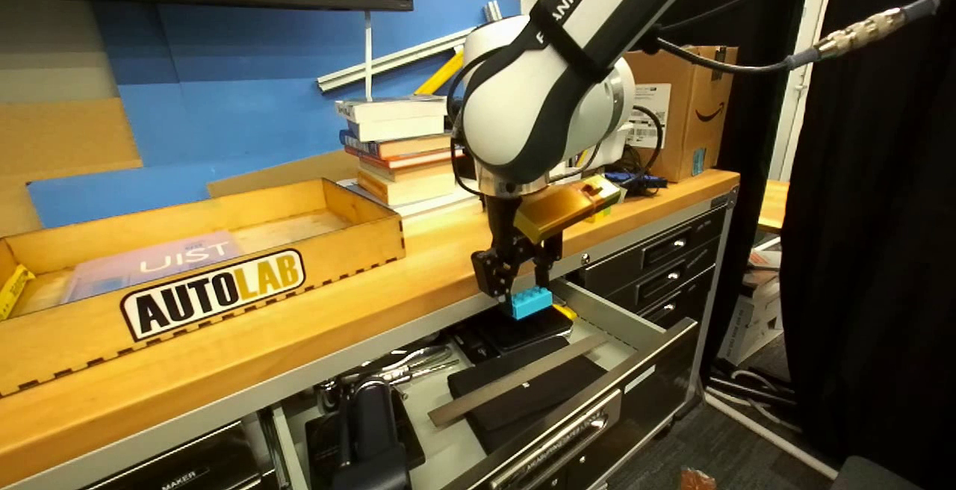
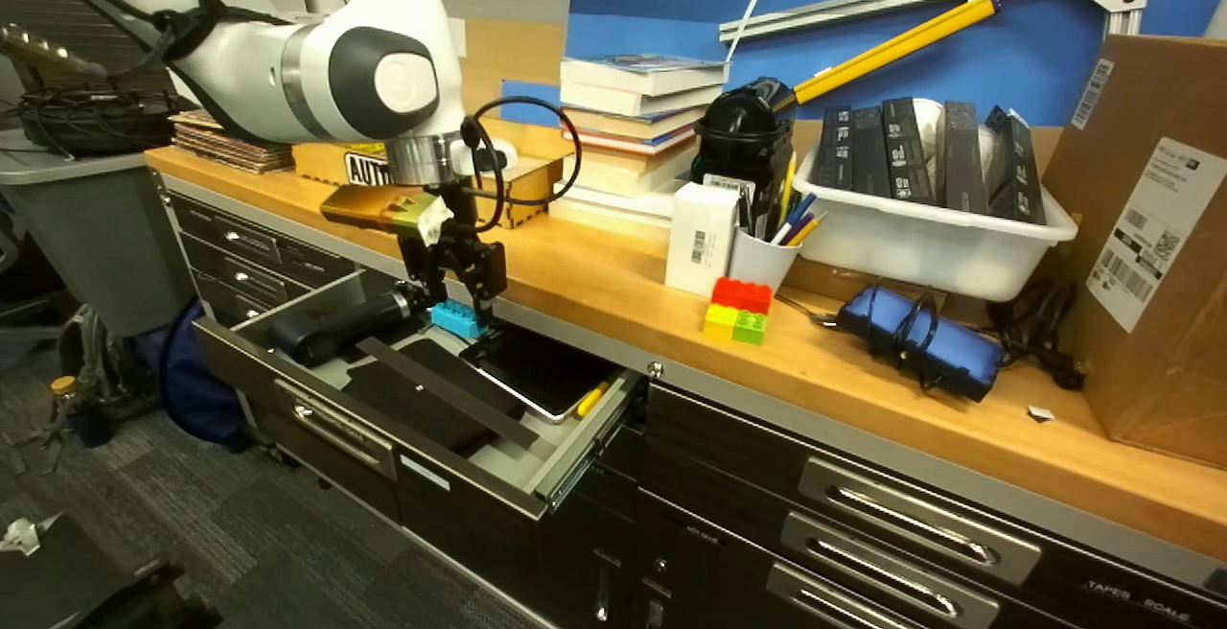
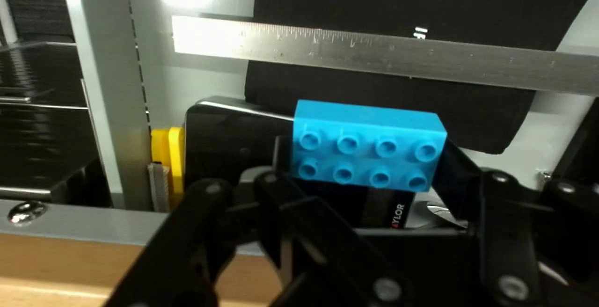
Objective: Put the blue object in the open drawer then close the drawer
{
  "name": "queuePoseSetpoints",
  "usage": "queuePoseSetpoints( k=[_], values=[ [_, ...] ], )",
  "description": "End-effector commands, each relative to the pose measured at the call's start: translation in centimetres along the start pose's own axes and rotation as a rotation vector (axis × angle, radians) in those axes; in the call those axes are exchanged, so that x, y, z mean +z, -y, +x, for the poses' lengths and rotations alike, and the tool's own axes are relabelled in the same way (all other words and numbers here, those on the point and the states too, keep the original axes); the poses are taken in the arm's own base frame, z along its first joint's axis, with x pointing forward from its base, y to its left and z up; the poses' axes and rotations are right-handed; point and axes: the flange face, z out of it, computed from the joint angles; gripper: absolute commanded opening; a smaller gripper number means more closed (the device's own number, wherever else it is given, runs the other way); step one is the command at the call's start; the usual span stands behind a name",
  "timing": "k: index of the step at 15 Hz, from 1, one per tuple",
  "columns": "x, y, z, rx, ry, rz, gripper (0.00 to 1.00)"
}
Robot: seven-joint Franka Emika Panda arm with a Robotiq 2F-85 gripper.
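Wooden worktop (image 2: 590, 269), carrying a shallow tray (image 1: 351, 252), a stack of books (image 2: 633, 130), a white carton (image 2: 700, 238) beside a pen cup (image 2: 765, 263), multicoloured toy bricks (image 2: 738, 309), a cord-wrapped blue device (image 2: 954, 361) and a cardboard box (image 2: 1136, 245).

The underside of the bright cyan-blue, studded rectangular block (image 3: 367, 145) is hidden in all three views, so whether it touches anything below cannot be told. In the wrist view the jointed black fingers (image 3: 461, 183) blur toward the bottom edge, which cuts off their links, and they and the block cover part of a flat, glossy black slab (image 3: 229, 138); a long silvery metal ruler (image 3: 374, 54) runs out at the right, its finer marks too small to read. In an exterior view the bottom edge crops the wide black-fronted metal drawer (image 1: 665, 367), and the left edge the honey-coloured wooden worktop (image 1: 433, 266).
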Motion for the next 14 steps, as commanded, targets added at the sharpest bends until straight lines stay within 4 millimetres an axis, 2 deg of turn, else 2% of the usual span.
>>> queuePoseSetpoints(
  k=[1,8,9,14],
  values=[
    [0.6,-0.2,-1.4,0.014,-0.030,-0.012,0.47],
    [3.4,0.1,-3.2,-0.010,0.012,-0.060,0.47],
    [3.5,0.3,-2.6,-0.015,0.030,-0.047,0.72],
    [3.8,0.3,-2.9,-0.016,0.037,-0.047,0.72]
  ],
)
